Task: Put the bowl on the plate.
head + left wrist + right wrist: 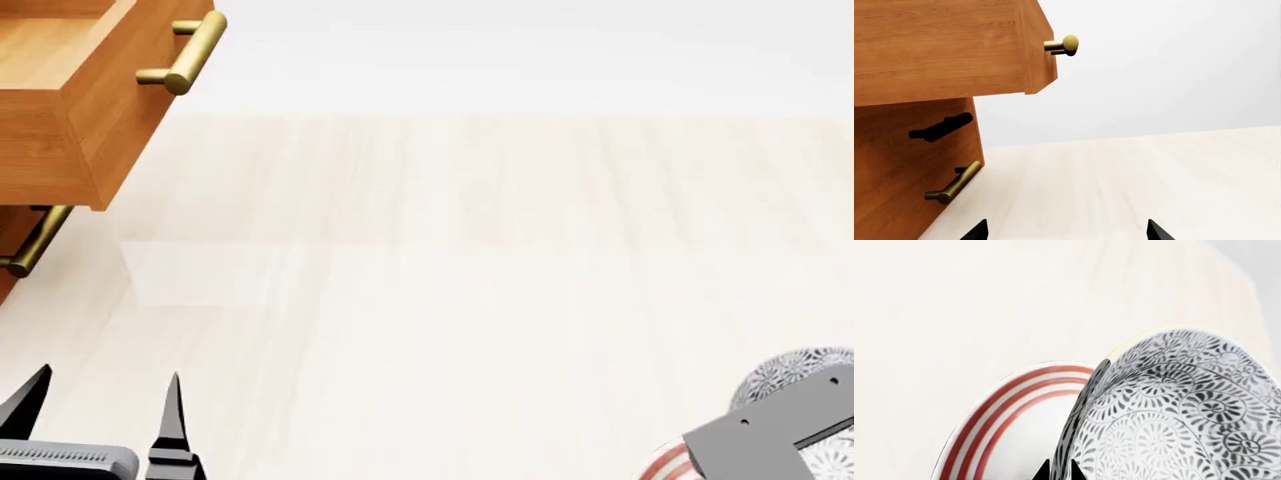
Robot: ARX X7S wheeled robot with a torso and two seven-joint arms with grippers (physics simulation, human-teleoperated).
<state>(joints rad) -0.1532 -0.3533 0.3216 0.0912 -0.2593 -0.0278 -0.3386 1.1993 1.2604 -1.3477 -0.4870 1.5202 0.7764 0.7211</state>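
Pale wood tabletop (467, 260); right pincer (1059, 471) pinching bowl (1181, 415), left pincer (100, 405) spread.

Right wrist view close over bowl (1174, 415).

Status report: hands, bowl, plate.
Left hand open, idle. Right hand shut on bowl rim, over plate. Nothing in the way.
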